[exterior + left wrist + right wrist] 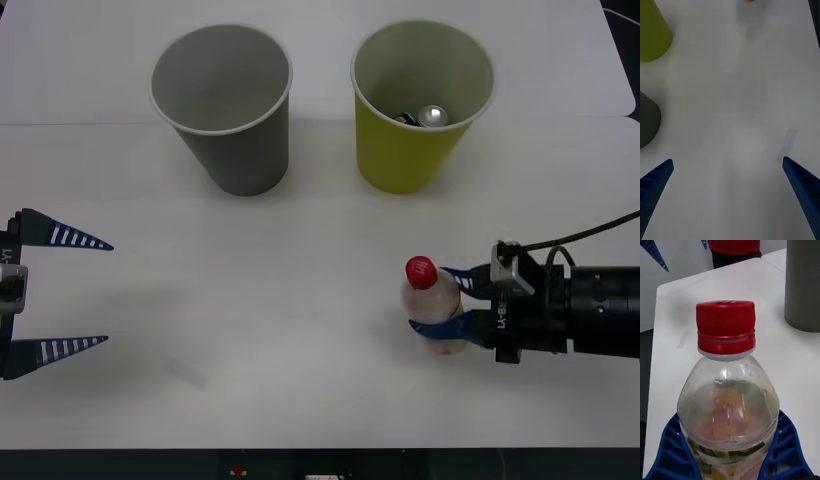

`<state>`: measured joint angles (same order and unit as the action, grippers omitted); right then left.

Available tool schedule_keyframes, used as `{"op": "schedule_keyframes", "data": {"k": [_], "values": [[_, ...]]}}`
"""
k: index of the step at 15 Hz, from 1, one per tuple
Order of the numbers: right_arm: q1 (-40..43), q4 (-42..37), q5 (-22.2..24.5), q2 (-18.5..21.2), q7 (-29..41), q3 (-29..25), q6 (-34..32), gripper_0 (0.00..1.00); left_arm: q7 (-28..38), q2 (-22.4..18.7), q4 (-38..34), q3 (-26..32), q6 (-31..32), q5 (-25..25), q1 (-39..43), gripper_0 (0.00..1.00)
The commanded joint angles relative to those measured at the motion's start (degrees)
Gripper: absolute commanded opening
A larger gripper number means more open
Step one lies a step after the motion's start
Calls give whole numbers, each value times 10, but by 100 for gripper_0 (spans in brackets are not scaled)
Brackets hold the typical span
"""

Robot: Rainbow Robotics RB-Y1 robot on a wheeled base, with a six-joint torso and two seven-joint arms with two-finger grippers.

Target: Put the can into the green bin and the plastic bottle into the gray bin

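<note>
The plastic bottle (432, 300) is held upright just above the front right of the table, clear with a red cap. My right gripper (430, 300) is shut on the bottle's body from the right. In the right wrist view the blue fingers (788, 444) hug both sides of the bottle (728, 405). The can (432, 116) lies inside the green bin (410, 160) at the back right, its silver top showing. To the left of it stands the gray bin (240, 150). At the table's left edge my left gripper (108, 293) hangs open, holding nothing.
The white table (250, 300) is bare between the two grippers and in front of the bins. The left wrist view shows the green bin (651, 33) and the gray bin (647, 120) off to one side of the open left gripper (728, 168).
</note>
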<state>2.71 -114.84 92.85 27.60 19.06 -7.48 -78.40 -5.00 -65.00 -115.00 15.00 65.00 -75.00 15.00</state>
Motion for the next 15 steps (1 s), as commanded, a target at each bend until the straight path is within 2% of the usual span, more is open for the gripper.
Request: {"op": "schedule_keyframes", "data": {"k": [1, 6, 9, 11, 15], "values": [[-7, -75, 26, 0, 106, -1, -1, 0, 0, 0, 0, 0, 0, 0, 0, 100], [-75, -163, 73, -11, 284, 7, -37, 0, 0, 0, 0, 0, 0, 0, 0, 100], [-162, -175, 110, -44, 388, 11, -90, 0, 0, 0, 0, 0, 0, 0, 0, 100], [-219, -176, 146, -68, 449, 19, -116, 0, 0, 0, 0, 0, 0, 0, 0, 100], [-323, -171, 237, -91, 586, 77, -116, 0, 0, 0, 0, 0, 0, 0, 0, 100]]}}
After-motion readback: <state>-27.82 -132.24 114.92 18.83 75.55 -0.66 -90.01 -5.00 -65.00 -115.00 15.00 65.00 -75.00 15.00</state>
